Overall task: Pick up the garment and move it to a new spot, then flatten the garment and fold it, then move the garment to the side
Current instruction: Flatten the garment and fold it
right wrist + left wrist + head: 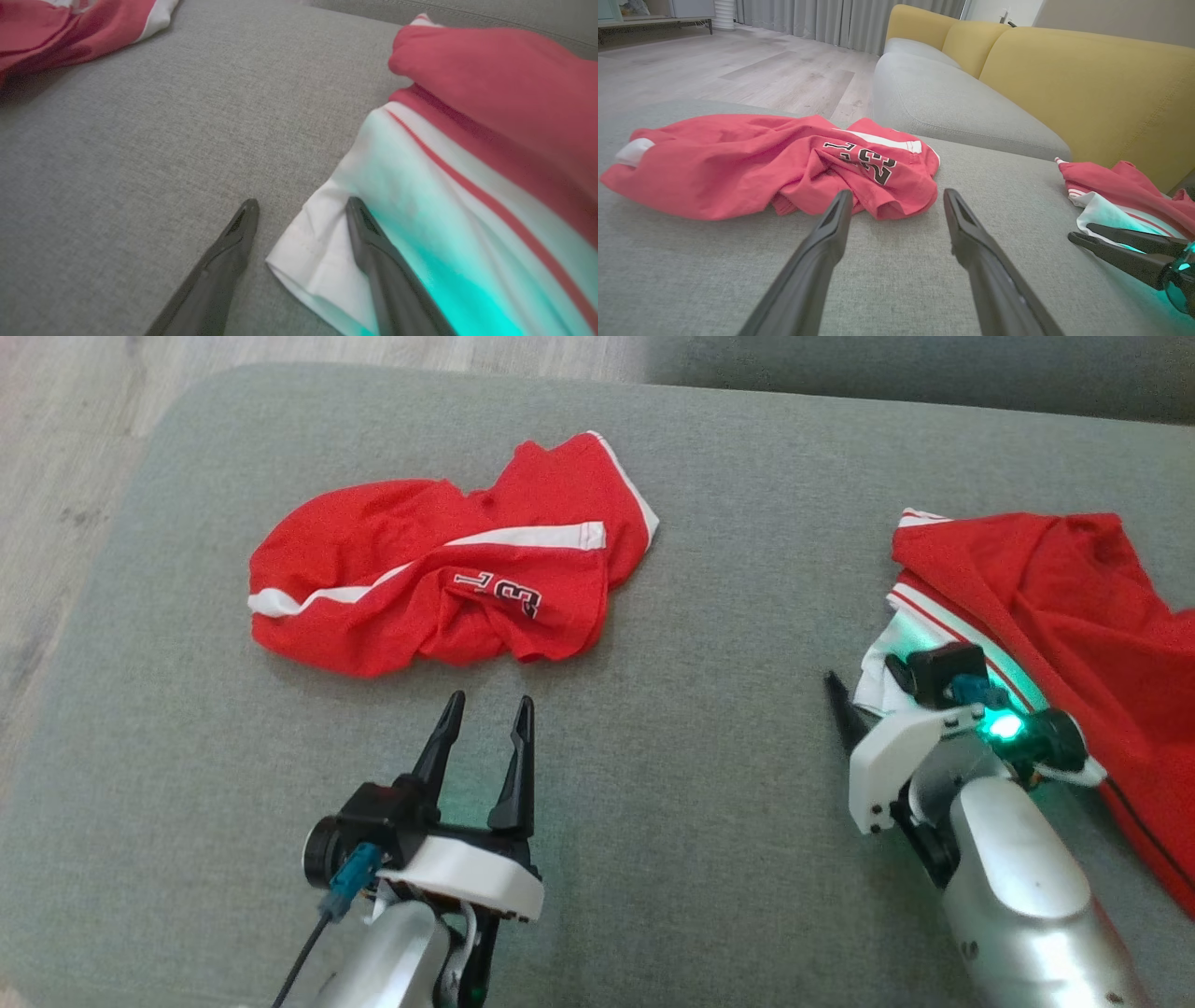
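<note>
Left tool (pixel 491 700) spread near red garment (pixel 439 579), right tool (pixel 301 201) spread astride white hem (pixel 317 233)

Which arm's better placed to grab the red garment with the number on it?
Left. The left end effector is open, pointing at the numbered garment, just short of it. The right end effector is open at the white edge of the other red garment, farther off.
</note>
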